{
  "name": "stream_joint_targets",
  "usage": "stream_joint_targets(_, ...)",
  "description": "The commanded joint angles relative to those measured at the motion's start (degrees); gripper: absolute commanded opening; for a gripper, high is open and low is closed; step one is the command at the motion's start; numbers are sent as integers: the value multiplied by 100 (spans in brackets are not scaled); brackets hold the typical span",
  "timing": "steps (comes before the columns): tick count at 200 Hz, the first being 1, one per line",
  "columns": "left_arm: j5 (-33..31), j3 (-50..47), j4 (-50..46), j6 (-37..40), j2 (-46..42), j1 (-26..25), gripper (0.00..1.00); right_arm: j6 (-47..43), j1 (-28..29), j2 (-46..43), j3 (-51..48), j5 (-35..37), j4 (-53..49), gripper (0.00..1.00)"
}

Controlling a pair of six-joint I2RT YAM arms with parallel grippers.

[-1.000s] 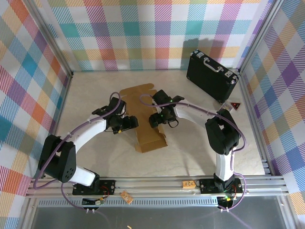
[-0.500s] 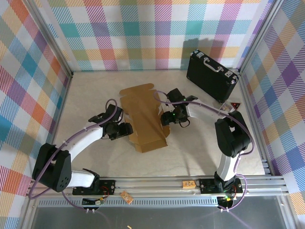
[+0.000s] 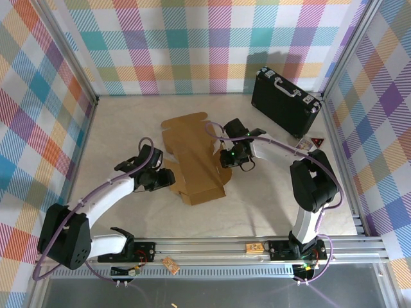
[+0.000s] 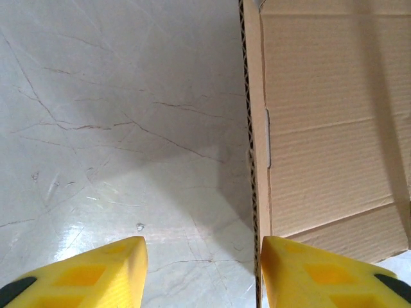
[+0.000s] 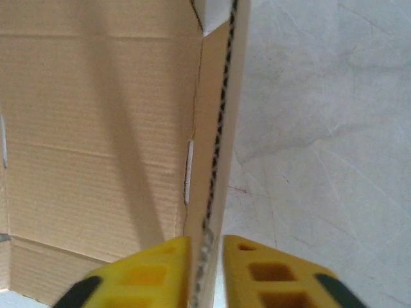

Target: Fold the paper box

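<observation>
Front rail [image 3: 212,247]: extruded aluminium bar along the near edge, carrying both arm bases.
Table [image 3: 119,138]: pale, glossy, stone-patterned top with fine dark veins.
Left gripper [image 3: 167,179]: sits low at the box's left side. Its yellow wedge-shaped fingers [image 4: 83,276] stand apart and hold nothing. The box's left wall edge lies inside the gap, just beside one finger; whether they touch cannot be told.
Paper box [image 3: 196,160]: plain brown corrugated cardboard, a die-cut sheet with visible fluting at the cut edges. It lies mid-table between the two grippers. The base panel is flat on the table, the long side walls are raised, and the far flap with its notched outline is spread flat.
Right gripper [image 3: 227,160]: sits at the box's right side. Its yellow fingers [image 5: 151,273] are drawn close together, closing around the fluted top edge of the upright right wall.
Black case [image 3: 286,102]: rigid and rectangular, with silver trim and handle. It stands closed in the far right corner, well apart from the box.
Walls [image 3: 192,45]: cloth panels in a pastel plaid weave.
</observation>
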Motion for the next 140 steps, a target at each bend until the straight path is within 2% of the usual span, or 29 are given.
stream_joint_targets(1,-73,57,-273,-52,-288,-50,51,-439,19,41,406,-52,-102,14)
stream_joint_targets(29,-549,628,-838,-7,-541,7,64,-1644,28,278,932,-394,-310,10)
stream_joint_targets(49,-683,1247,-1292,30,-629,165,72,-2893,65,588,1427,-443,-803,8)
stream_joint_targets(78,-637,1922,-1672,149,-518,374,75,-4486,159,962,1964,-301,-890,6)
stream_joint_targets(98,-340,2076,-1747,211,-355,573,76,-4746,133,1458,2723,214,-912,17)
stream_joint_targets(101,-296,2072,-1739,213,-349,595,76,-4791,133,1561,2877,248,-997,23)
stream_joint_targets(109,-217,2044,-1710,218,-321,640,76,-4810,142,1806,3294,317,-1227,49)
stream_joint_targets(115,-179,2013,-1698,214,-317,663,76,-4712,142,1934,3583,413,-1265,58)
stream_joint_targets(140,-72,1906,-1698,262,-356,687,76,-4048,125,1701,3706,788,-659,75)
